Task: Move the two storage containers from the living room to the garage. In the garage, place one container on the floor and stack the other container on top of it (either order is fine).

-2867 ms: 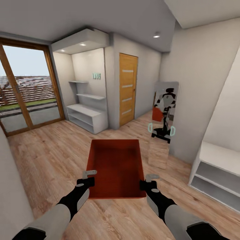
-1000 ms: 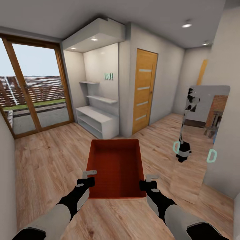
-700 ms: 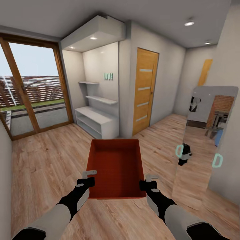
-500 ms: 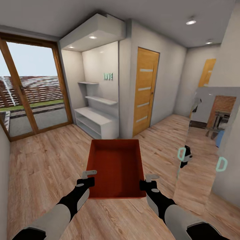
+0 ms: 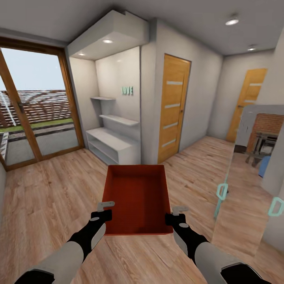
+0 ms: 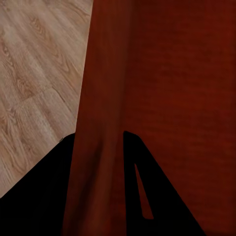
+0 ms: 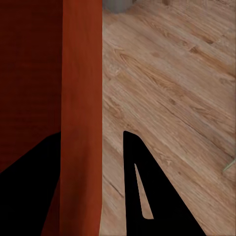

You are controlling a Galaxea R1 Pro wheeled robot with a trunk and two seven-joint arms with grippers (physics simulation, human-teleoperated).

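Storage container is carried over the wood-plank floor, clamped by the left gripper and right gripper at its side walls.
Each wrist view shows one wall held between the dark fingers.

Orange-red rectangular plastic storage container at 6 o'clock, plain. Light wood-plank floor, grained. Orange wooden panel door at 1 o'clock, with pale horizontal stripes.

Two arms, each with a light grey forearm shell, a black jointed wrist section and black shoulder housing. Left gripper and right gripper: pale grey metal fingers on black bases.
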